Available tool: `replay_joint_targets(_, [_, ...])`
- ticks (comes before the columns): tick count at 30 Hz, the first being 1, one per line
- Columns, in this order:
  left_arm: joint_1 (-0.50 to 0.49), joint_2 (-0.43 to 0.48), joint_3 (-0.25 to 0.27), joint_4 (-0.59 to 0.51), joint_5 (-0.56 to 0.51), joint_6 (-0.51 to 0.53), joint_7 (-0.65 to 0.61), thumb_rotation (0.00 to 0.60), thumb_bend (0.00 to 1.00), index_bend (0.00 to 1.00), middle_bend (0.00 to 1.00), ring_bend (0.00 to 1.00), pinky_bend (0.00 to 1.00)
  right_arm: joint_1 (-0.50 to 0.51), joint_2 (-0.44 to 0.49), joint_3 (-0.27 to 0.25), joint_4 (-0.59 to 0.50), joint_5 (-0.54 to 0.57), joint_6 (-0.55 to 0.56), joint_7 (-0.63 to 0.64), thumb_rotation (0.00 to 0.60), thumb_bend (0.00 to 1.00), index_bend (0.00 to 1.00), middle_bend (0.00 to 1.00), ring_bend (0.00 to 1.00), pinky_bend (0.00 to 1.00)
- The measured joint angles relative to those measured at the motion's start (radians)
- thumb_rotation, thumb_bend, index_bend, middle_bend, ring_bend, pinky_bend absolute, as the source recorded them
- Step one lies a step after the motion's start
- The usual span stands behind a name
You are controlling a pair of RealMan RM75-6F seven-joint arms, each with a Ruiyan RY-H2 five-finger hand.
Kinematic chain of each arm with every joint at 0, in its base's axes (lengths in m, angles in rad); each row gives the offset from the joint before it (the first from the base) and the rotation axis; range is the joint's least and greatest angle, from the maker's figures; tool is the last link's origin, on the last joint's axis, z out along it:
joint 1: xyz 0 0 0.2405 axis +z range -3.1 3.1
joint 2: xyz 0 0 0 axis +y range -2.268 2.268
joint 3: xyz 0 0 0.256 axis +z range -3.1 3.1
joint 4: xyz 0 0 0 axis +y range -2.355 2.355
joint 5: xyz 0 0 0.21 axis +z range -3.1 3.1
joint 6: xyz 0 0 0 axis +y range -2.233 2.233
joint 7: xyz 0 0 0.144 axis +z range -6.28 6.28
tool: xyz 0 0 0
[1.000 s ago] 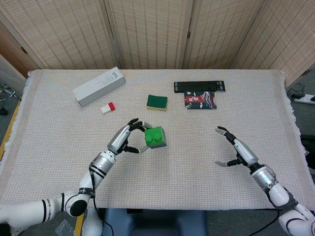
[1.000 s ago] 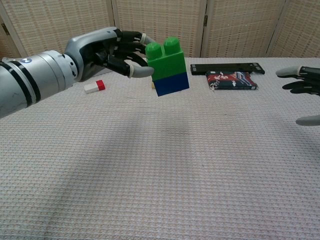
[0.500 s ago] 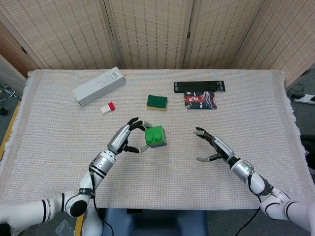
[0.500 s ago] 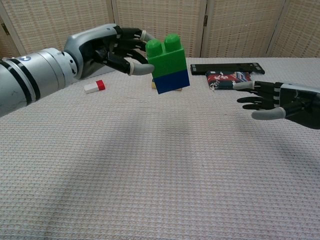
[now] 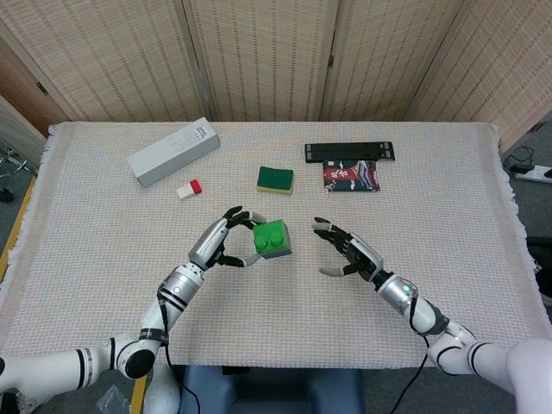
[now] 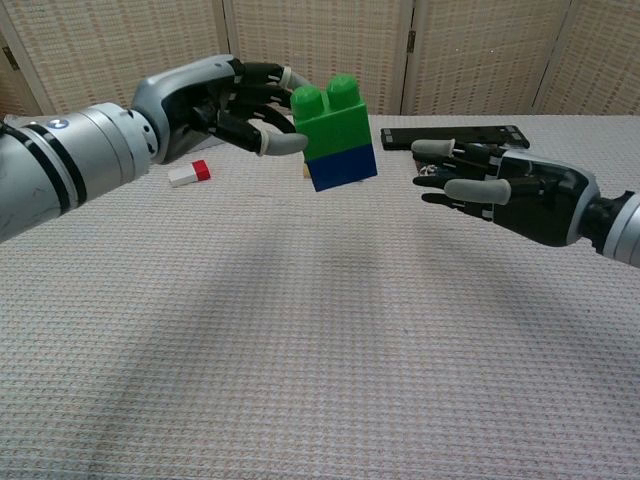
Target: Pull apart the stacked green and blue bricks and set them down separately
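Left hand [image 6: 215, 105] grips green brick [image 6: 333, 118] aloft | right hand [image 6: 500, 190] empty, spread | should clamp blue brick [image 6: 343, 166] squarely, then pull.

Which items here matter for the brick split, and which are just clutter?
Job: green brick, blue brick, left hand holding the stack, right hand.

Clutter: white box, eraser, sponge, black bar, packet.

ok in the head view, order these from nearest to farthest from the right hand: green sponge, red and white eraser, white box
From the right hand:
1. green sponge, up the table and toward the robot's left, nearest.
2. red and white eraser, further toward the left.
3. white box, far left, beyond the eraser, farthest.
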Motion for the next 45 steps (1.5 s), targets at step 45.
replay_joint_targets(45, [-0.013,-0.001,-0.002,-0.040,-0.019,-0.016,0.012,0.600,0.40,0.62,0.80,0.34,0.00,0.091,-0.146,0.053,0.066,0.079,-0.025,-0.069,0.600,0.20,0.28,0.05,0.14,0.07])
